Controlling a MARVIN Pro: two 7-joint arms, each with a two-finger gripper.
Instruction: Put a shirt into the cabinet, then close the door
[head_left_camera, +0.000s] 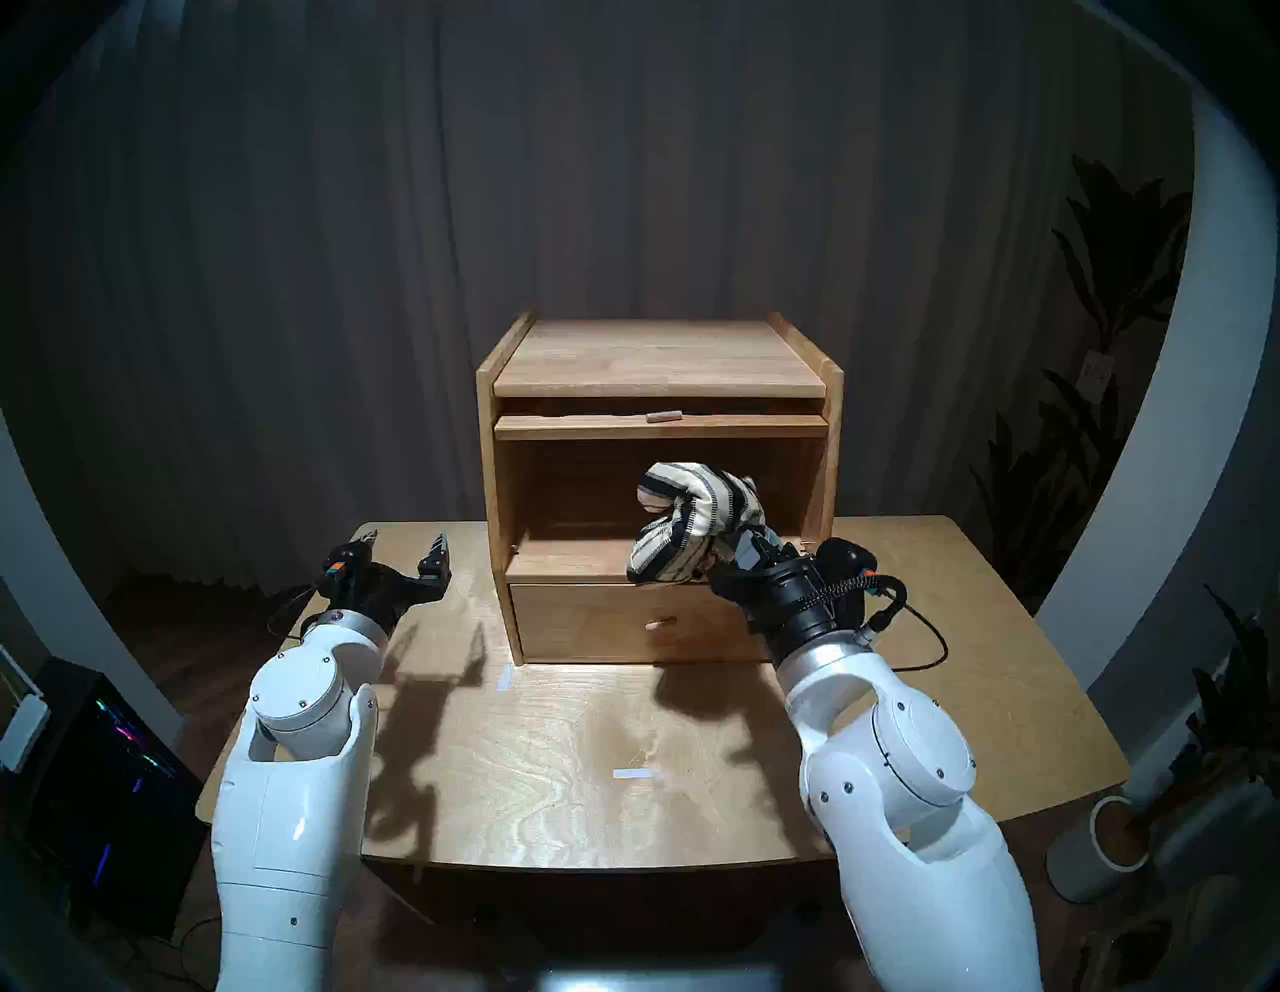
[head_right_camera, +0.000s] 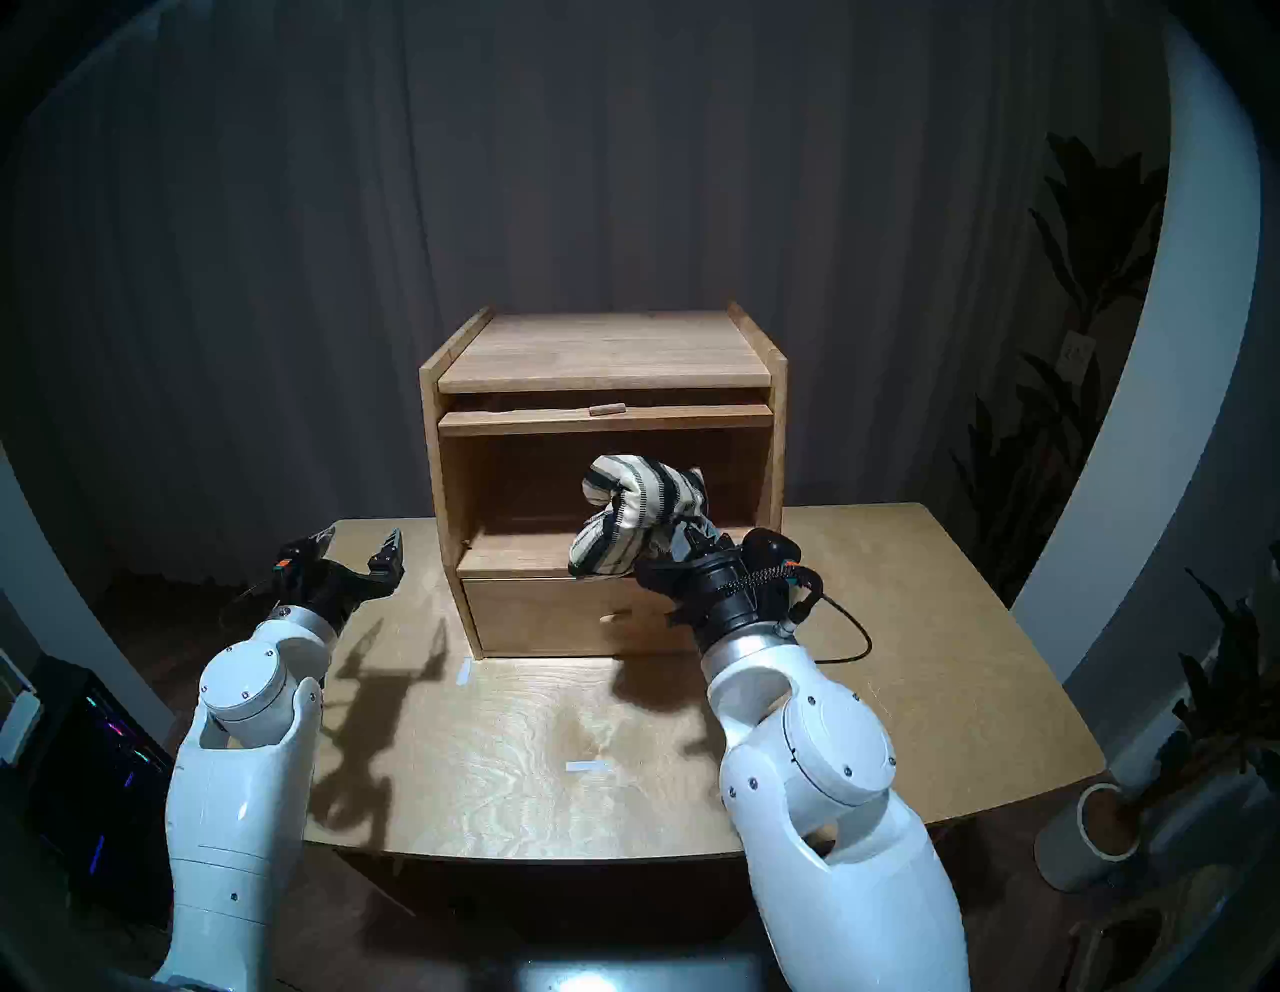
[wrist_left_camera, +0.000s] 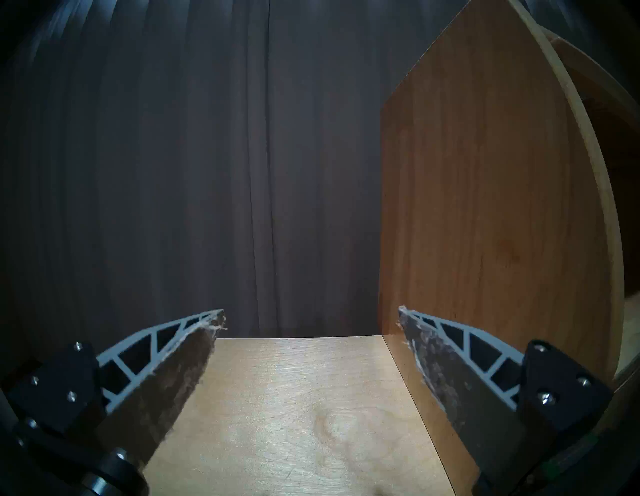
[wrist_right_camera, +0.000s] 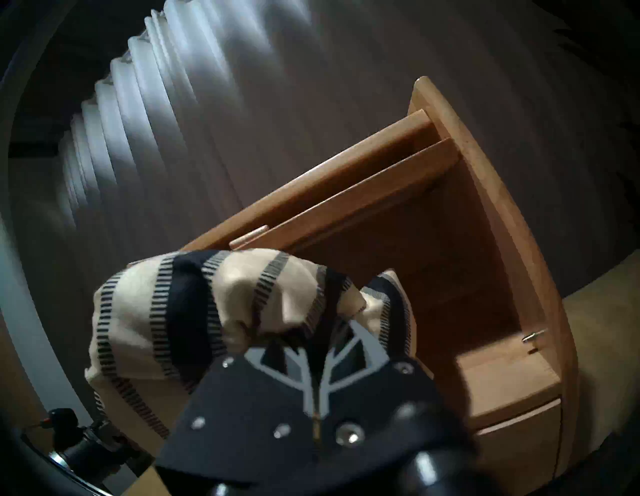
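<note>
The light-wood cabinet (head_left_camera: 658, 360) stands at the back of the table, its large compartment open. The door (head_left_camera: 661, 426) is flipped up and slid in flat under the top, only its front edge and peg handle (head_left_camera: 663, 416) showing. My right gripper (head_left_camera: 744, 551) is shut on the cream, dark-striped shirt (head_left_camera: 696, 523) and holds the bundle at the compartment's mouth, right of centre, above the drawer (head_left_camera: 623, 623). The shirt also shows in the right wrist view (wrist_right_camera: 207, 304). My left gripper (head_left_camera: 409, 547) is open and empty, left of the cabinet (wrist_left_camera: 485, 207).
The cabinet sits on a wooden table (head_left_camera: 554, 762) with two white tape marks (head_left_camera: 632, 774). A cable (head_left_camera: 921, 644) trails from my right wrist. Plants and a grey pot (head_left_camera: 1101, 848) stand off the table's right edge, a computer case (head_left_camera: 104, 776) at the left.
</note>
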